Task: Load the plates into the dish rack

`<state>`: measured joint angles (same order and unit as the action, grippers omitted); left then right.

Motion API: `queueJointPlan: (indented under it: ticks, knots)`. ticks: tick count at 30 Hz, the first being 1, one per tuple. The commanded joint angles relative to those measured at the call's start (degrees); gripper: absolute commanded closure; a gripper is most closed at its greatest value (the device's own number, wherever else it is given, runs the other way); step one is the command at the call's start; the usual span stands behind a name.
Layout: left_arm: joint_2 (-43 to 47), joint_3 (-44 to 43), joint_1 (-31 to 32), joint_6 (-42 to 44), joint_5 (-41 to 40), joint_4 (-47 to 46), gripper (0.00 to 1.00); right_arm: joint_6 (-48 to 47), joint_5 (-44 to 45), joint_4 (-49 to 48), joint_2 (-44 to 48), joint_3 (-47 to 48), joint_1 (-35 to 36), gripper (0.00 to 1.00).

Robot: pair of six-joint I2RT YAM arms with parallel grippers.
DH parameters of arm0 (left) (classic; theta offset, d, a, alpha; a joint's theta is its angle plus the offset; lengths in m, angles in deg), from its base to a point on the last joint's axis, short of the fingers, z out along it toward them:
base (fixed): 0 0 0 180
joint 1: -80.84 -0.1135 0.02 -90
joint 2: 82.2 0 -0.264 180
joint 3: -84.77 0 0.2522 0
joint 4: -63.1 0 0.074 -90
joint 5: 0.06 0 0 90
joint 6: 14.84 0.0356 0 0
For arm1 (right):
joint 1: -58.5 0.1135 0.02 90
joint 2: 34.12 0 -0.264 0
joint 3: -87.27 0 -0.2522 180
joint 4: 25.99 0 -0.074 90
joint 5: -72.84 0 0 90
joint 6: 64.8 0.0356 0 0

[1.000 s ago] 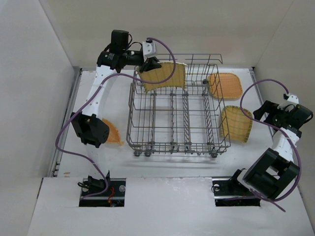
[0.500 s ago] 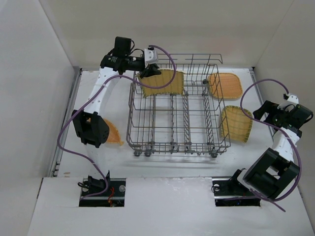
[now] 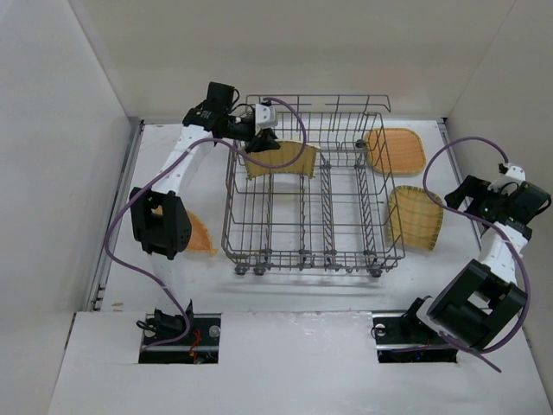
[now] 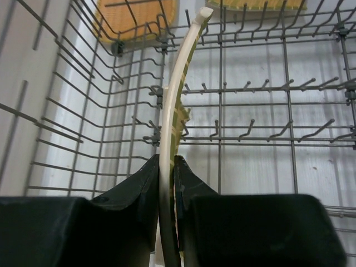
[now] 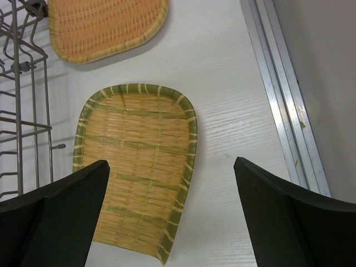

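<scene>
Woven yellow-orange square plate (image 4: 169,105) stands edge-on inside the grey wire dish rack (image 3: 229,199), clamped between the left jaws. Right jaws spread wide apart above a green-rimmed woven plate (image 5: 136,167) lying flat on the white table (image 5: 222,83). An orange woven plate (image 5: 105,25) lies beyond them.

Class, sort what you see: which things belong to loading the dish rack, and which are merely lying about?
Belongs to the job:
dish rack
held plate, in left gripper
green-rimmed plate, near right gripper
orange plate beyond it
pointed plate beside left arm

Lying about:
purple cables
metal rail at table edge
</scene>
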<state>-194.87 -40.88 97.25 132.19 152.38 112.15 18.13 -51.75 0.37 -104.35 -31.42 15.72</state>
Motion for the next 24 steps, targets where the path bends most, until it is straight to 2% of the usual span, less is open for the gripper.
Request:
queueJointPlan:
  ticks: [1,8,11,19,21,24]
  knots:
    - [5.5,2.4,0.2,2.4,3.9,-2.5,0.88,0.0,-1.1,0.1,-0.4,3.2,-0.2,0.0]
    - [7.7,7.7,1.6,2.6,2.6,-2.5,0.81,-0.4,-1.4,0.8,-1.3,4.0,-0.2,0.0]
    - [10.3,10.3,2.2,2.1,2.0,-2.5,0.75,-0.6,-1.6,0.8,-1.7,4.1,-0.2,0.0]
    - [20.8,18.9,4.6,1.8,-2.0,-3.4,0.49,-1.2,-4.2,0.2,-2.7,4.2,-0.7,0.0]
    - [24.1,20.9,5.3,1.5,-2.8,-3.5,0.39,-1.5,-5.0,0.1,-3.0,4.3,-0.9,0.0]
    - [29.1,23.2,6.7,0.5,-4.9,-3.6,0.38,-1.6,-6.1,0.1,-3.3,4.4,-1.3,0.0]
